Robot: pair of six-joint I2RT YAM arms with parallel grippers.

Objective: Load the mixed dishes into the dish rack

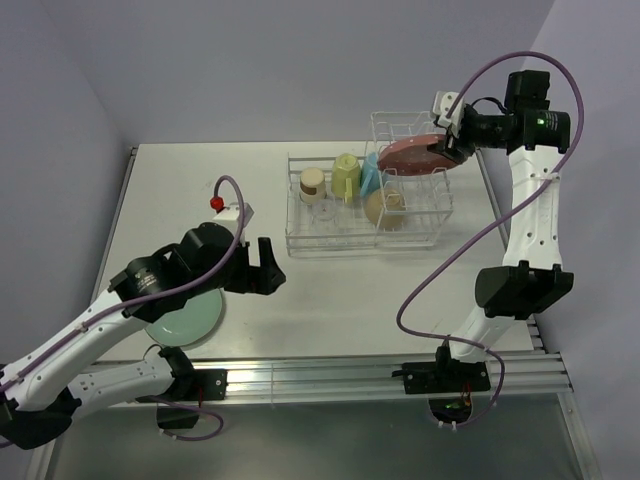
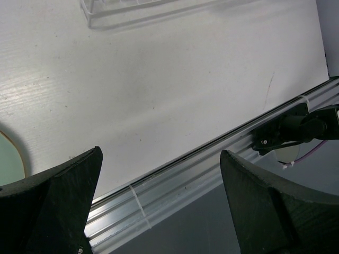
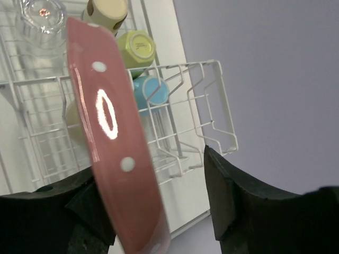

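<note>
The pink white-dotted plate (image 1: 415,152) stands tilted in the tall slot section of the white wire dish rack (image 1: 290,200). My right gripper (image 1: 455,135) is at its right edge. In the right wrist view the plate (image 3: 114,143) lies against the left finger, and a gap separates it from the right finger (image 3: 233,196); the jaws stand open. The tan cup (image 1: 312,184), yellow-green mug (image 1: 346,175), light-blue mug (image 1: 371,175), cream bowl (image 1: 385,205) and clear glass (image 1: 322,210) sit in the rack. The mint-green plate (image 1: 190,318) lies on the table under my left arm. My left gripper (image 1: 268,265) is open and empty.
The white table (image 1: 350,300) ends in an aluminium rail (image 1: 330,375) at the near edge. The left wrist view shows the plate's edge (image 2: 9,159), the rack's corner (image 2: 122,10) and the right arm's base (image 2: 296,129). Grey walls stand behind and to the right.
</note>
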